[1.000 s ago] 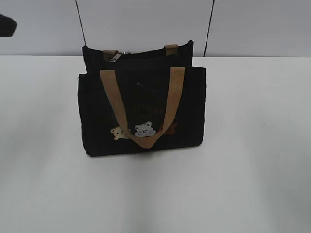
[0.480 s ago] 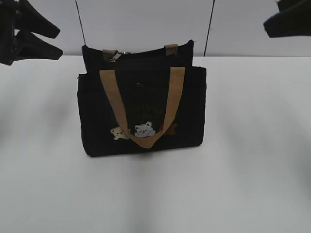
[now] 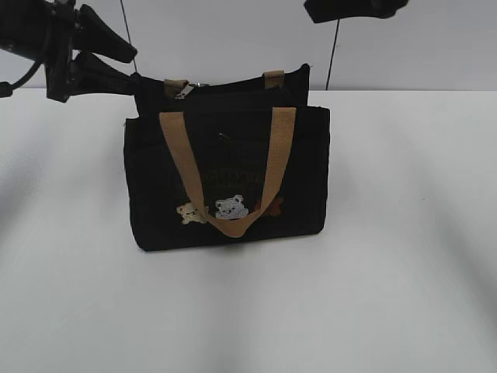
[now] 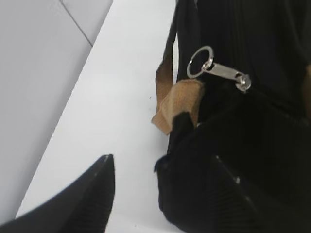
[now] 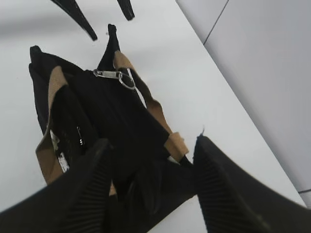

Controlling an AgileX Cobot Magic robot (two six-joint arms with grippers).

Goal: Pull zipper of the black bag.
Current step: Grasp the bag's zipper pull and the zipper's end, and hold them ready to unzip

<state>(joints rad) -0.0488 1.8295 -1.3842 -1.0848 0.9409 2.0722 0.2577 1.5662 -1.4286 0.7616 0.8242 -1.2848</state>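
I see the left gripper (image 3: 132,64) high at the left of the exterior view, its two dark fingers (image 3: 105,39) spread and pointing right, nothing between them. In my left wrist view the fingers (image 4: 85,206) stand wide apart. The right gripper (image 5: 150,182) hangs at the top of the exterior view, mostly cut off; in its wrist view both ribbed fingers (image 5: 226,194) are spread, empty.

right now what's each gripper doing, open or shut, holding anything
Left gripper: open, empty, at the black bag's end.
Right gripper: open, empty, above the bag.
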